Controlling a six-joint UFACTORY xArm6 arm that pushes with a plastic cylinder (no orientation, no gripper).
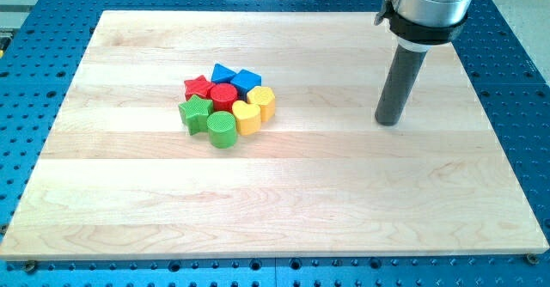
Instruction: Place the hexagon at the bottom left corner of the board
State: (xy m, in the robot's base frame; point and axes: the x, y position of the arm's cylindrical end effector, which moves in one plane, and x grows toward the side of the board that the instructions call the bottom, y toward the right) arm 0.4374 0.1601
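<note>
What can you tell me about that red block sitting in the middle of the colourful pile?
The red cylinder looks like a short painted wooden block lying flat, ridged top facing up. It sits at the cluster's centre, left of the board's middle, hemmed in by the red star, blue blocks behind, yellow heart and green cylinder in front. My tip is far to the view's right.

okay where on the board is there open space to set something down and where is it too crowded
Bare wood runs along the board's whole bottom edge, its left side, and the stretch between the cluster and my tip. It is crowded left of centre, where the red star, blue blocks, red cylinder, green star, green cylinder and yellow blocks touch.
</note>
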